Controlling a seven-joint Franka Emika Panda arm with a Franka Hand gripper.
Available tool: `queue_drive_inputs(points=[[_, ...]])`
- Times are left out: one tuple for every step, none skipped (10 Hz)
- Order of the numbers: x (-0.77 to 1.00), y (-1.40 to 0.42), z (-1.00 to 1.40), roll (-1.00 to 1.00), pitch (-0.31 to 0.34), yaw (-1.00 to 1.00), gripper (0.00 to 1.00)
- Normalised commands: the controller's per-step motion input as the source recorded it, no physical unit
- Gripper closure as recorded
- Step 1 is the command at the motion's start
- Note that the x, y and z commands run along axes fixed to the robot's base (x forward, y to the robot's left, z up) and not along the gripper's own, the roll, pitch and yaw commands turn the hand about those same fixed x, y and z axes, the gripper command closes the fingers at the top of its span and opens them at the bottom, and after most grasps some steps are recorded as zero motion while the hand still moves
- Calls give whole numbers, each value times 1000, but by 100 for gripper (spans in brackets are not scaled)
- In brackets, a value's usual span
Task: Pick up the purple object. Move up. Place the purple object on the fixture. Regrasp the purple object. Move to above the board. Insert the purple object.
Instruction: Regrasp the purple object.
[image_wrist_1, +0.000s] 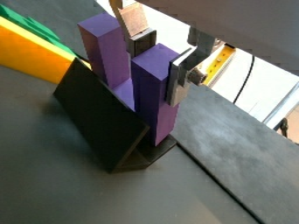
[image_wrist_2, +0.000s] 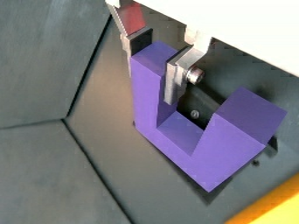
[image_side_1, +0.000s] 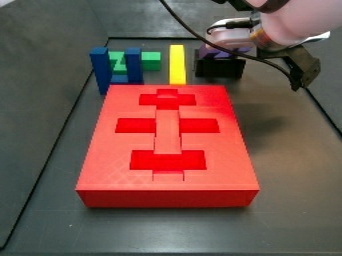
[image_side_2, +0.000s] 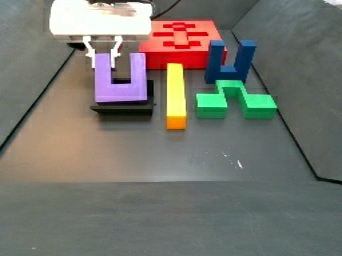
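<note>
Pincer: the silver two-finger pincer stands over the far edge of the dark surface, its plates straddling one prong, pressed tight.
Purple piece: one purple U-shaped plastic block, prongs upright, seated on the fixture.
Fixture: one low black block.
Board: one large red slab with recessed cutouts.
Other pieces: one blue U-shaped block, one green block, one yellow bar.
</note>
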Motion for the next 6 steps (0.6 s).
queue_drive_inputs(points=[[0, 0, 0, 0, 0, 0, 100], [0, 0, 0, 0, 0, 0, 100], [0, 0, 0, 0, 0, 0, 100], [0, 0, 0, 0, 0, 0, 100], [0, 0, 0, 0, 0, 0, 100], [0, 0, 0, 0, 0, 0, 100]])
